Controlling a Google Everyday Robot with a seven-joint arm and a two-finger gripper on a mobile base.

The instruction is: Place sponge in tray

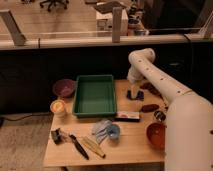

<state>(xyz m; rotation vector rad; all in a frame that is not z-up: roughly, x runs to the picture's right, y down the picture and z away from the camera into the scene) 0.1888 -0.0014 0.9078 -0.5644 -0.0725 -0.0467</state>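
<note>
The gripper (135, 90) points downward at the end of a single white arm (150, 70), near the back right of a wooden table (130, 150). Whether it is open or closed cannot be told. One dark blue sponge (135, 96) lies flat on the table directly under the gripper's tip, so close that it is unclear whether they touch. The sponge sits just to the right of one green tray (95, 95), outside it, with a strip of bare tabletop between them.

Two dark reddish items lie near the sponge: one (150, 88) behind it, partly hidden by the arm, and one (149, 107) in front of it to the right. One flat, pale packet (128, 116) lies in front of the tray's right corner.

There are two bowls: a purple one (64, 88) left of the tray and a red one (156, 135) at the front right. One small cup (58, 106) with yellowish contents stands in front of the purple bowl. Toward the front are one pale blue bundle (107, 130) (possibly cloth; hard to make out), one black-handled utensil (75, 145) and one long yellowish item (94, 147) lying beside it.
</note>
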